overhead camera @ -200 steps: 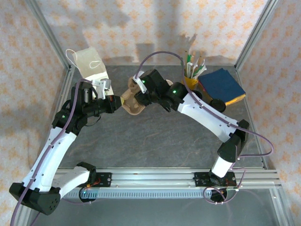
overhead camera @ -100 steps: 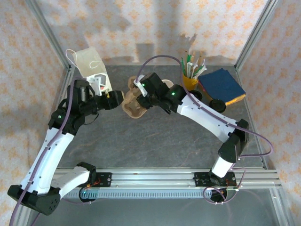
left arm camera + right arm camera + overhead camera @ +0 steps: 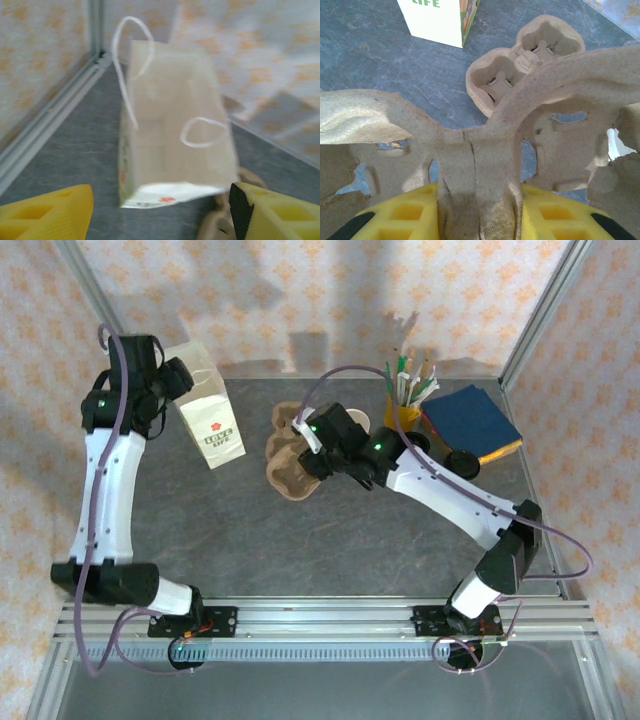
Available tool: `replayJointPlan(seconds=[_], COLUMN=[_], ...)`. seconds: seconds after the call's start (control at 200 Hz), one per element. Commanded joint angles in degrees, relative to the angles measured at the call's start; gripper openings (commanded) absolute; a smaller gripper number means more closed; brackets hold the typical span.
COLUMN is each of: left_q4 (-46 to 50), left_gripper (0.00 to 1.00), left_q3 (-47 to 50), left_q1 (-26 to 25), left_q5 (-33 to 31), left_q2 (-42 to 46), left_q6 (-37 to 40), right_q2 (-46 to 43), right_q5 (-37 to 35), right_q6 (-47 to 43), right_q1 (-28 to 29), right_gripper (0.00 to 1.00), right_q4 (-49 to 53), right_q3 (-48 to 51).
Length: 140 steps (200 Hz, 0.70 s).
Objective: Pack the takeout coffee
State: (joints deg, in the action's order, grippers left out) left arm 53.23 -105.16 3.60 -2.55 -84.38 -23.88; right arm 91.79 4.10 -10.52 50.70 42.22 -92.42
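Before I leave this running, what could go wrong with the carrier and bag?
The right tool pinches the pulp carrier by its thin centre ridge, so it may tear or sag. A second carrier lies close by and could get bumped. The open left tool hangs over the upright paper bag and might tip it.
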Motion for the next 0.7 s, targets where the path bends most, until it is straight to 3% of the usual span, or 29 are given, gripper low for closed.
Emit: replayJointPlan(seconds=[0.0, 0.175, 0.415, 0.696], left_q4=[6.95, 7.56, 10.15, 9.63], left_gripper=[0.71, 0.62, 0.47, 0.46], left_q3=[-4.98, -8.61, -15.08, -15.77], left_q1=[2.85, 7.16, 8.77, 8.75], left_q5=[-3.11, 2.81, 8.13, 10.26], left_q2=[-4.77, -11.82, -21.14, -21.17], left_q6=[1.92, 2.87, 4.54, 4.11], right_q2=[-3.17, -4.89, -5.81, -6.01], right_q5=[0.42, 0.63, 0.79, 0.74], right_q6=[0.68, 0.94, 1.1, 1.12], right_q1=[0.01, -0.01, 0.01, -0.01], right_gripper=[0.35, 0.35, 0.35, 0.35], right_q4=[-0.11, -0.85, -0.52, -0.3], right_q3=[1.07, 3.18, 3.65, 3.83])
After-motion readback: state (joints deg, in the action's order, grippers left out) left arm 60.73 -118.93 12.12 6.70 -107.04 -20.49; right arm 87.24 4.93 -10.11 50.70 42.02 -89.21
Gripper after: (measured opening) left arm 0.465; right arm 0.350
